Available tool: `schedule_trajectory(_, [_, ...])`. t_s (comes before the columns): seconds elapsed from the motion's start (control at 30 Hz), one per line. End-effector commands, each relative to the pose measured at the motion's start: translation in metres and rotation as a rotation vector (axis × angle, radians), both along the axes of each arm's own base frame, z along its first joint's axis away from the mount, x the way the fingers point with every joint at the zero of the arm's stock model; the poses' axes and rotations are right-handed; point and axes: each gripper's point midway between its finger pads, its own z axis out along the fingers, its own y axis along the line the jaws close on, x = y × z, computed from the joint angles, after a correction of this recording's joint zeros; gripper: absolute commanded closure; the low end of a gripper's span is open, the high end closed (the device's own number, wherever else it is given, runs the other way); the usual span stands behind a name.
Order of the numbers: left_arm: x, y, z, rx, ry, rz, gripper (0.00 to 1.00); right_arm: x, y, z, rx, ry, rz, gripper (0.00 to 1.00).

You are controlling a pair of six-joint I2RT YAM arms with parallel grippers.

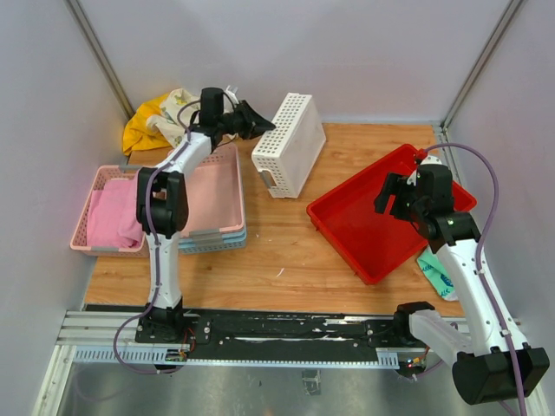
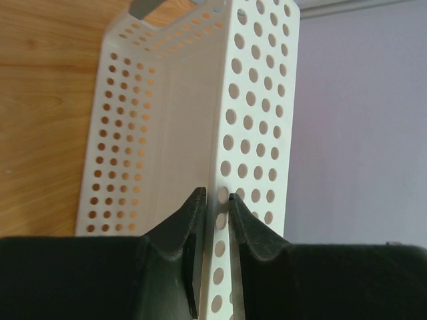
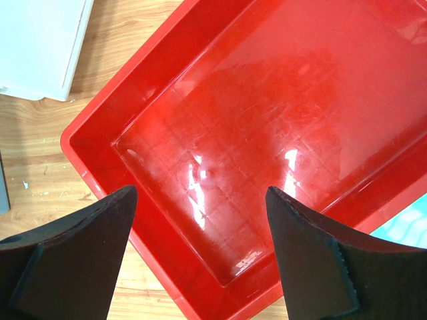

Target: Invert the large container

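Observation:
A bright red rectangular bin sits open side up on the wooden table at the right. It fills the right wrist view, empty inside. My right gripper is open and hovers above the bin's far half, holding nothing. My left gripper is at the back of the table, shut on the wall of the large container, a white perforated basket that stands on its side. In the left wrist view both fingers pinch that white wall.
Stacked pink and blue baskets with a pink cloth sit at the left. A yellow and white cloth pile lies at the back left. A teal packet lies beside the red bin's right edge. Grey walls enclose the table.

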Motion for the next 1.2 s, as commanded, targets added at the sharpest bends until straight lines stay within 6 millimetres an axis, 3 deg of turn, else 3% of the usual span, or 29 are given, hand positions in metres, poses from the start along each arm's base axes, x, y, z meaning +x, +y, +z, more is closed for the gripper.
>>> schedule_trajectory(0.0, [-0.001,0.040,-0.072,0.262,0.140,0.069,0.74,0.000,0.005,0.004,0.011,-0.012,0.015,0.20])
schedule_trajectory(0.17, [0.009,0.066,-0.079,0.392,0.149,0.140,0.44,0.000,0.005,0.006,0.014,-0.016,0.013,0.20])
schedule_trajectory(0.27, [0.014,0.075,-0.072,0.420,0.130,0.162,0.30,0.000,0.005,0.005,0.013,-0.015,0.013,0.20])
schedule_trajectory(0.43, [0.024,0.076,-0.040,0.425,0.059,0.175,0.10,0.001,0.006,0.005,0.020,-0.011,0.012,0.20])
schedule_trajectory(0.63, [0.024,0.081,0.020,0.519,-0.091,0.237,0.03,0.003,0.008,0.001,0.038,-0.004,0.005,0.20])
schedule_trajectory(0.73, [0.010,0.057,0.035,0.612,-0.178,0.206,0.03,0.008,0.008,-0.003,0.064,0.009,-0.035,0.21])
schedule_trajectory(0.83, [-0.006,0.018,0.038,0.695,-0.256,0.136,0.03,0.018,0.010,-0.009,0.104,0.044,-0.089,0.24])
schedule_trajectory(1.0, [-0.038,-0.071,0.032,0.793,-0.422,-0.052,0.01,0.032,0.015,-0.015,0.126,0.127,-0.120,0.24])
schedule_trajectory(1.07, [-0.045,-0.096,0.030,0.765,-0.451,-0.110,0.01,0.031,0.010,-0.015,0.108,0.159,-0.146,0.24])
schedule_trajectory(1.17, [-0.050,-0.125,0.011,0.686,-0.429,-0.196,0.01,0.026,0.004,-0.018,0.088,0.170,-0.175,0.23])
